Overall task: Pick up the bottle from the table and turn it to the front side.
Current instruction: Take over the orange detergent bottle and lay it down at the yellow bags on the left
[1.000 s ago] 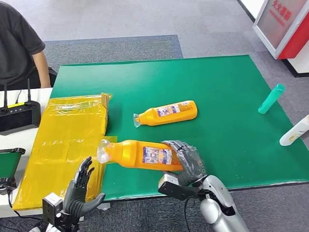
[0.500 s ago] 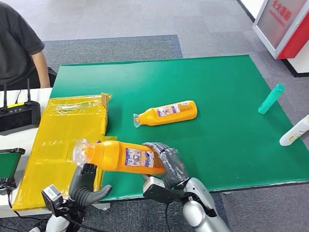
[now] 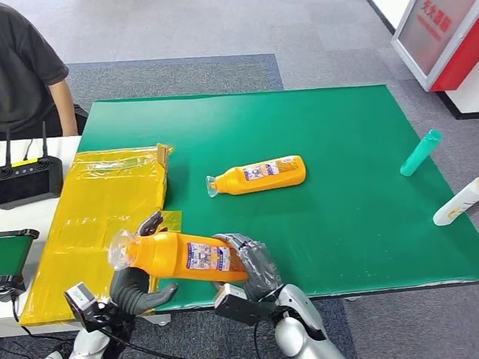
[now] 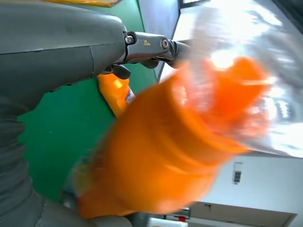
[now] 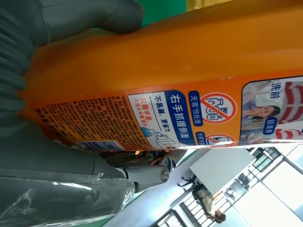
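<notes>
The right hand (image 3: 251, 262) holds the base of the orange bottle (image 3: 180, 254), which lies sideways in the air above the near edge of the green table mat (image 3: 350, 194). The left hand (image 3: 135, 288) reaches around the bottle's neck, but its fingers are partly hidden, so I cannot tell if it grips. The clear cap is blurred in the left wrist view. A second orange bottle (image 3: 257, 174) lies on the mat, beside yellow packaging (image 3: 96, 217).
</notes>
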